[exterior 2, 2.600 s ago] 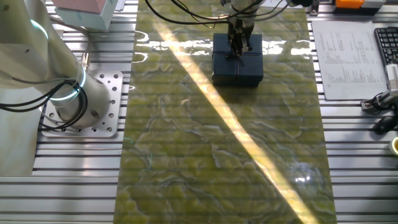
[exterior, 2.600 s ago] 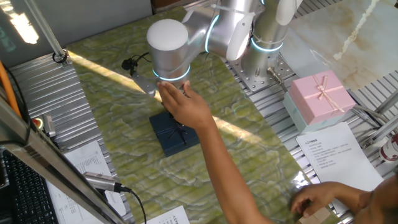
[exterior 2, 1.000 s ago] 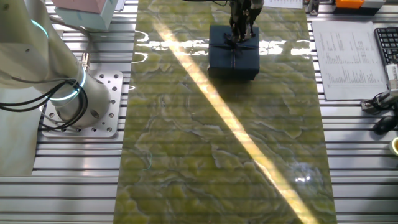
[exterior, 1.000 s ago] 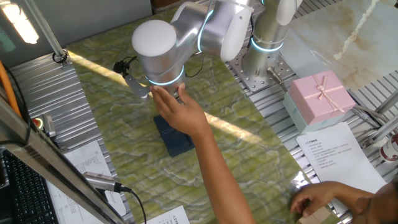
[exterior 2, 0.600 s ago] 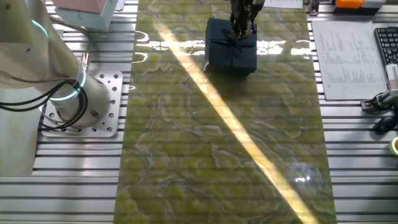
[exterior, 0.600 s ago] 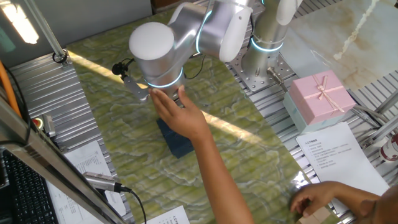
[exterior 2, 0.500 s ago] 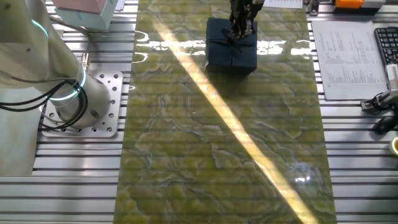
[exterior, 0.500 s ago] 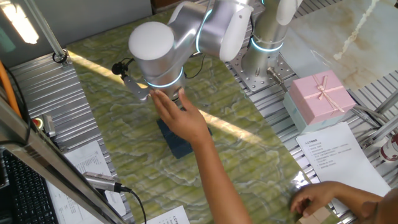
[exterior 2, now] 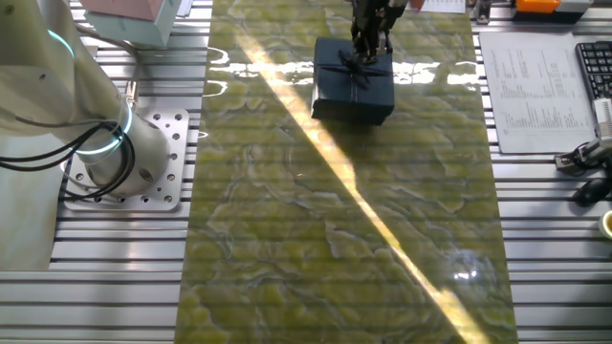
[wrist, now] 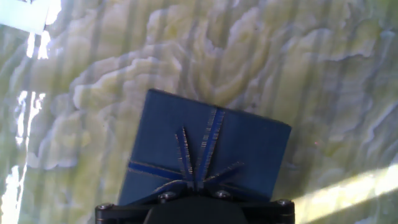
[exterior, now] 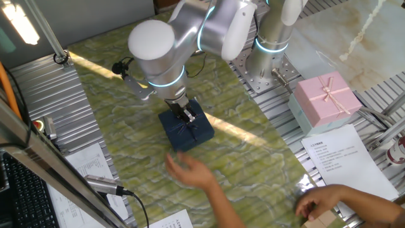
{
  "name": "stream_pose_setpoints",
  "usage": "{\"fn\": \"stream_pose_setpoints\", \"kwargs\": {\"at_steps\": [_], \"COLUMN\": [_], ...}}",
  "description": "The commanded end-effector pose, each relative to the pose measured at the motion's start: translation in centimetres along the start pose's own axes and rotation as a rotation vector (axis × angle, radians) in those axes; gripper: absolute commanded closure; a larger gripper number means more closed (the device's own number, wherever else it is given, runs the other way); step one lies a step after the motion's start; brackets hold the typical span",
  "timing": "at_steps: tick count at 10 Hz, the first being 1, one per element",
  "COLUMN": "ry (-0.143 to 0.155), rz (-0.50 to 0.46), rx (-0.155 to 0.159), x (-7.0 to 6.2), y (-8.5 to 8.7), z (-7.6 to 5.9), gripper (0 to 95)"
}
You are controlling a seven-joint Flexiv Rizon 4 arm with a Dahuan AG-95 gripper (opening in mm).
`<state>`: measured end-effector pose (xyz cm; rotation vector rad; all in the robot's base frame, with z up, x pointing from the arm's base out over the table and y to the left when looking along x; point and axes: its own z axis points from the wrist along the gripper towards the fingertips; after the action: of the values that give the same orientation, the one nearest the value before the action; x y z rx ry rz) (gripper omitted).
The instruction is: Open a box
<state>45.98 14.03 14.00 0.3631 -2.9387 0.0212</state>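
Green marbled mat covers my table. Small square dark navy-blue gift box hangs above the mat near its middle, lid on. My two-finger gripper is down on the thin ribbon bow; the fingers are closed on it. Bare hand hovers nearby. Larger pink bow-topped box far right.

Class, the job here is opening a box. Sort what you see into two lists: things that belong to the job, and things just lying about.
Belongs to the job:
navy box
ribbon bow on its lid
tool, down at the bow

Just lying about:
pink box
printed sheet
keyboard
person's hand, off the navy box
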Motion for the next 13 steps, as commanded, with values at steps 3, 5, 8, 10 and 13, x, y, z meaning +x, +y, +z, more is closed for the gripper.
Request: {"fn": "stream_pose_setpoints", "kwargs": {"at_steps": [3, 5, 8, 10, 13], "ry": [-0.038, -0.034, -0.038, -0.039, -0.039], "rz": [0.028, 0.028, 0.039, 0.038, 0.026], "rx": [-0.027, -0.013, -0.013, -0.010, -0.010], "x": [0.4, 0.4, 0.4, 0.4, 0.3], "y": [-0.5, -0.7, -0.7, -1.0, -1.7], "z": [-0.9, -1.0, -1.0, -1.1, -1.6], "gripper": [95.0, 95.0, 95.0, 95.0, 95.0]}}
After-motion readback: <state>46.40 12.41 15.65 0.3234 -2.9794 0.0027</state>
